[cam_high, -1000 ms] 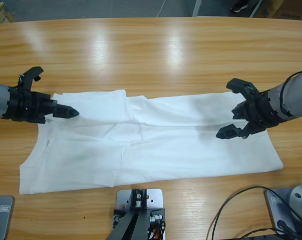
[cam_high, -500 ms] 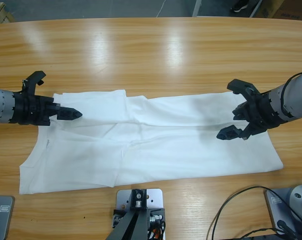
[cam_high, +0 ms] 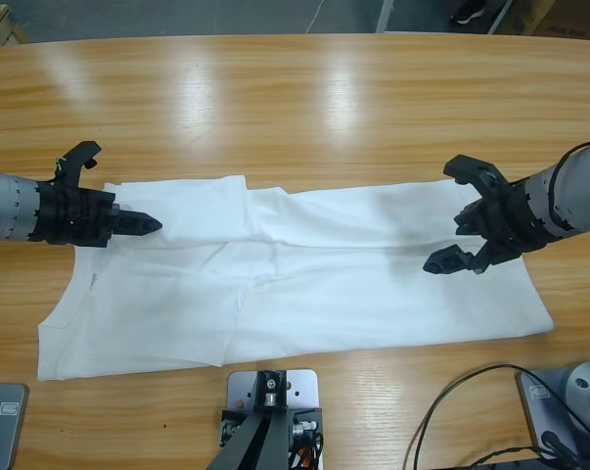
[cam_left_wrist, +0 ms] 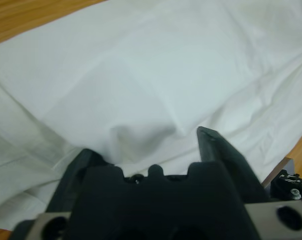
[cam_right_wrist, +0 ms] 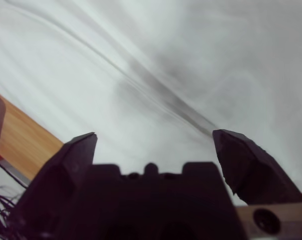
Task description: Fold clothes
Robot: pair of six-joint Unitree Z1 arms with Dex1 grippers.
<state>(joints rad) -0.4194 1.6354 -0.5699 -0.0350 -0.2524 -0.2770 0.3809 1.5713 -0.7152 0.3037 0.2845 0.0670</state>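
Shirt: I see the white T-shirt point(cam_high: 295, 274) lying flat and lengthwise along the near half of the wooden surface point(cam_high: 304, 108), one long side already doubled over toward the middle, a sleeve area at the left end and the hem end at the right.
Left gripper: my left gripper point(cam_high: 143, 224) sits low on the far left corner of the shirt; in the left wrist view a small hump of cloth point(cam_left_wrist: 140, 137) bunches at the jaws, one of which is half buried in it, so I cannot tell whether they have closed on it.
Right gripper: my right gripper point(cam_high: 456, 220) hovers over the right end of the shirt with jaws spread wide, holding nothing; the right wrist view shows only smooth cloth between them.
Step in hand: I judge this as the left gripper working the cloth at the left end while the right one waits.
Next move: the left gripper needs to let go and back off to the left; the right one stays hovering.
Writing: no logo, label or lettering is readable in any view.
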